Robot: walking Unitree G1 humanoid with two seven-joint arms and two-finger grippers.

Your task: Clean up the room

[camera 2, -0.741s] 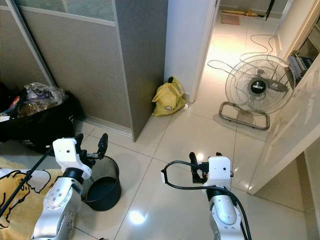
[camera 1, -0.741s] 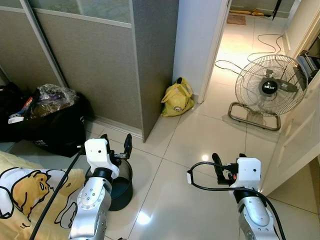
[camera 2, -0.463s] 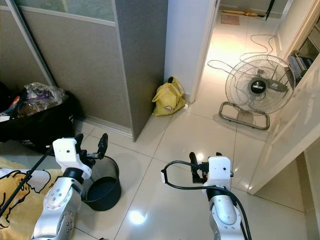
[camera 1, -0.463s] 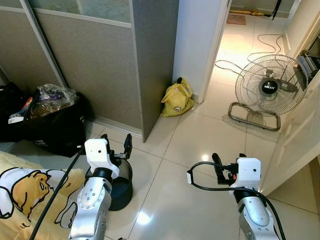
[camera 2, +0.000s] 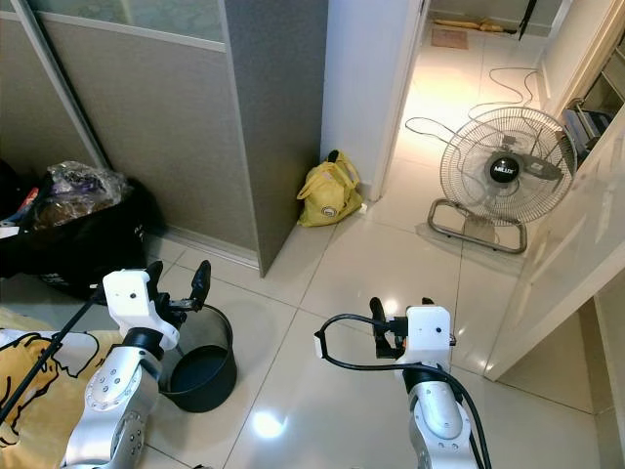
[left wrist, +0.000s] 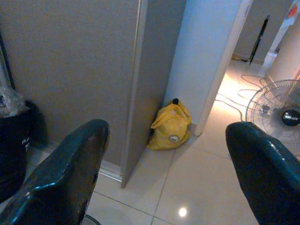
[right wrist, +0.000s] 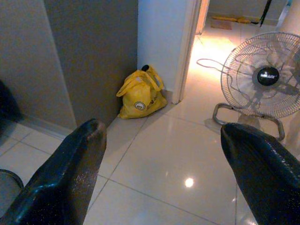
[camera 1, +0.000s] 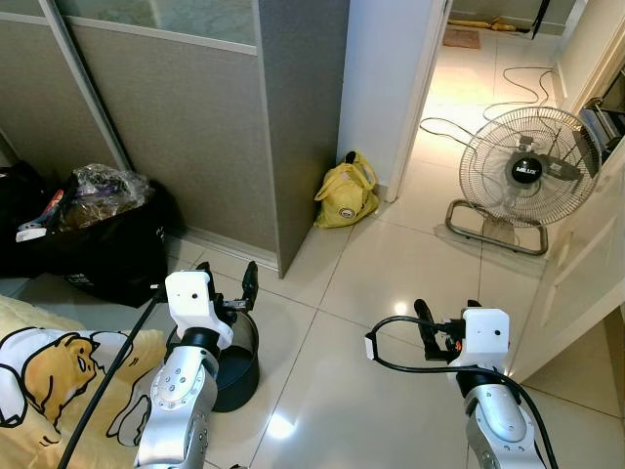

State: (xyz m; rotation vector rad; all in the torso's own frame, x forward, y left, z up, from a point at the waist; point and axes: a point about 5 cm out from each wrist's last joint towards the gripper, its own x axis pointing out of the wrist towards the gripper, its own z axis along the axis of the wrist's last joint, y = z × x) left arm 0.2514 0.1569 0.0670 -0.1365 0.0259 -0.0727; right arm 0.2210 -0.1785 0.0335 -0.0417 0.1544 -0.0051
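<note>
A yellow bag (camera 1: 346, 192) sits on the tiled floor against the corner of the grey wardrobe (camera 1: 293, 117), beside the doorway; it also shows ahead in the left wrist view (left wrist: 170, 128) and the right wrist view (right wrist: 140, 98). My left gripper (camera 1: 227, 283) is raised over a small black bin (camera 1: 237, 360), open and empty. My right gripper (camera 1: 444, 319) hovers above bare tiles at the lower right, open with nothing between its fingers. Both grippers are well short of the bag.
A black bag stuffed with rubbish (camera 1: 98, 230) stands at the left by the sliding door. A floor fan (camera 1: 522, 176) and a trailing cable (camera 1: 469, 112) lie in the doorway. A white door (camera 1: 586, 264) stands at the right. Yellow bedding (camera 1: 49, 381) lies at lower left.
</note>
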